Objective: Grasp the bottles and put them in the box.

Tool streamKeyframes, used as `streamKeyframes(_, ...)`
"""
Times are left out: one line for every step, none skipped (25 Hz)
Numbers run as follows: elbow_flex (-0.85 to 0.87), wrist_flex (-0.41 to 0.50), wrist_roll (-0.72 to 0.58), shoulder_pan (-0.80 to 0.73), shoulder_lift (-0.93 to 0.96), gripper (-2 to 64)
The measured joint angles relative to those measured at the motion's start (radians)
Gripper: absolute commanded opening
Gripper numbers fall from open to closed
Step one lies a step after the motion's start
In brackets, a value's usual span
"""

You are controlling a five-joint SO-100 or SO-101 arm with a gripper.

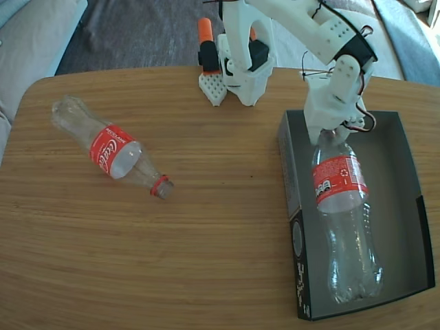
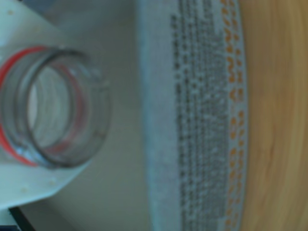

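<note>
A white two-finger robot arm's fingers point(image 1: 328, 130) clench the neck of a clear plastic soda bottle with a red label point(image 1: 342, 206), which lies lengthwise inside the shallow black-sided cardboard box with a dark grey floor point(image 1: 402, 185) at the right of the wooden surface point(image 1: 206, 240) in the fixed view. A second clear red-labelled soda bottle point(image 1: 110, 148) lies on its side at the far left, well apart from the box. The wrist view shows the held bottle's open mouth point(image 2: 48, 113) against a white finger point(image 2: 29, 185), blurred
</note>
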Motion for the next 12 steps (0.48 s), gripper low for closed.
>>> streamKeyframes(0.000, 0.002, 0.000, 0.000, 0.000, 17.7)
streamKeyframes(0.000, 0.005, 0.000, 0.005, 0.000, 24.7)
streamKeyframes(0.000, 0.012, 0.009, 0.015, 0.000, 30.2)
streamKeyframes(0.000, 0.018, 0.028, 0.025, 0.000, 33.1)
streamKeyframes(0.000, 0.023, 0.052, 0.029, 0.000, 32.9)
streamKeyframes(0.000, 0.023, 0.074, 0.028, 0.000, 32.3)
streamKeyframes(0.000, 0.023, 0.086, 0.025, 0.000, 31.8)
streamKeyframes(0.000, 0.023, 0.091, 0.026, 0.000, 31.4)
streamKeyframes(0.000, 0.023, 0.091, 0.034, 0.000, 30.7)
streamKeyframes(0.000, 0.023, 0.091, 0.035, 0.000, 30.1)
streamKeyframes(0.000, 0.023, 0.091, 0.034, 0.000, 29.5)
streamKeyframes(0.000, 0.023, 0.091, 0.029, 0.000, 29.1)
